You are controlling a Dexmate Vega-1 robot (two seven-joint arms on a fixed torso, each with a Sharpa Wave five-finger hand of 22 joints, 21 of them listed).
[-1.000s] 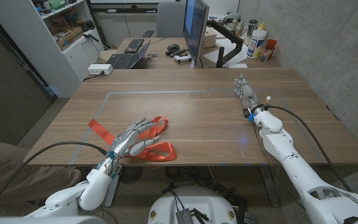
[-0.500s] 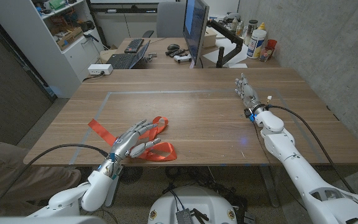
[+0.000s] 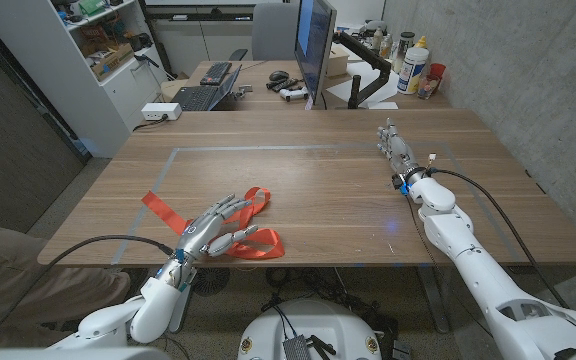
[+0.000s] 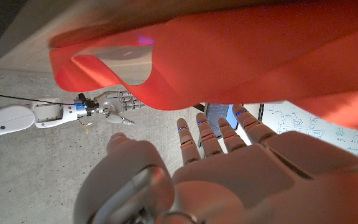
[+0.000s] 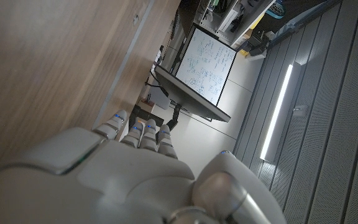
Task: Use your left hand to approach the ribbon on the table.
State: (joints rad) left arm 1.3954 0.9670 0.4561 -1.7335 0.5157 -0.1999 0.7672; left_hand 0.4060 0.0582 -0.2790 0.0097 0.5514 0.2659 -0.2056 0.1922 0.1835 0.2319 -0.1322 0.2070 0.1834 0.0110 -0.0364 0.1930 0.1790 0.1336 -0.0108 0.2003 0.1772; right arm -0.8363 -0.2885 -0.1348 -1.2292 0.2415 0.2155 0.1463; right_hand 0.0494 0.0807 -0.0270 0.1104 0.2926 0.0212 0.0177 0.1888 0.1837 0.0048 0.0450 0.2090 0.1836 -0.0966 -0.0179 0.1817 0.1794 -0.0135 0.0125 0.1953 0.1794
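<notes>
Left hand (image 3: 211,230) over the red ribbon (image 3: 255,243) — fingers (image 3: 230,207) spread, holding nothing.

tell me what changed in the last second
The left hand has slid slightly back toward the robot and the table's near edge, fingers spread over the ribbon; whether it touches the ribbon cannot be told. It grips nothing. The ribbon lies where it was, and the right hand stays put at the far right of the table.
</notes>
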